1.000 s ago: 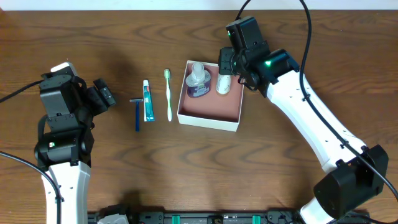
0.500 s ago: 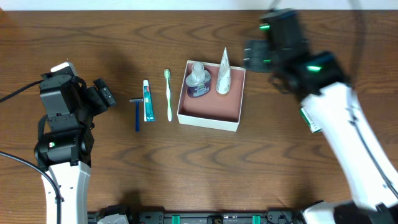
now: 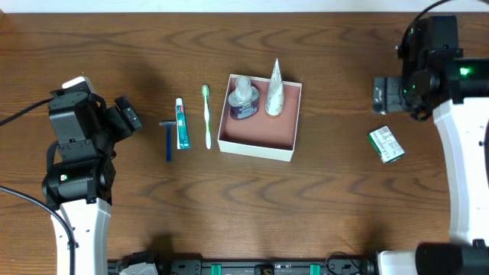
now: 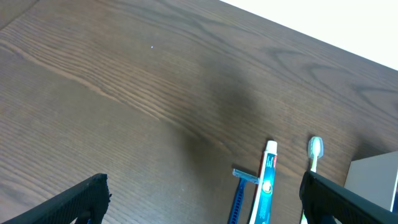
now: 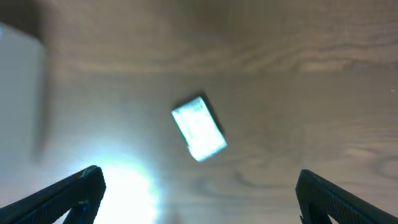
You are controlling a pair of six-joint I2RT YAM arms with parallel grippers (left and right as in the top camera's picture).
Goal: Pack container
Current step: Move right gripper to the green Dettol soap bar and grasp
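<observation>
Across the wooden table [image 3: 328,206] our right arm [image 3: 466,153] has swung out to the right edge. A second ago it hung over the far right corner of the container [image 3: 260,131]. The right gripper [image 5: 199,179] now hovers with its fingers spread wide and empty, and the wrist view, though blurred, shows a small green-and-white carton [image 3: 386,144] lying flat below it. Our left arm [image 3: 76,206] has not moved, and the left gripper [image 4: 202,185] is likewise spread wide over bare wood at the left.

The container sits where it was, near the table's middle. A clear bottle with purple liquid [image 3: 243,98] stands in its far left corner. Just beside that, in the far right corner, stands a white cone-shaped tube [image 3: 274,92], now uncovered. Between the left gripper and the container lie three things side by side: a green toothbrush [image 3: 207,116] nearest the box, then a toothpaste tube [image 3: 182,124], then a blue razor [image 3: 168,140].
</observation>
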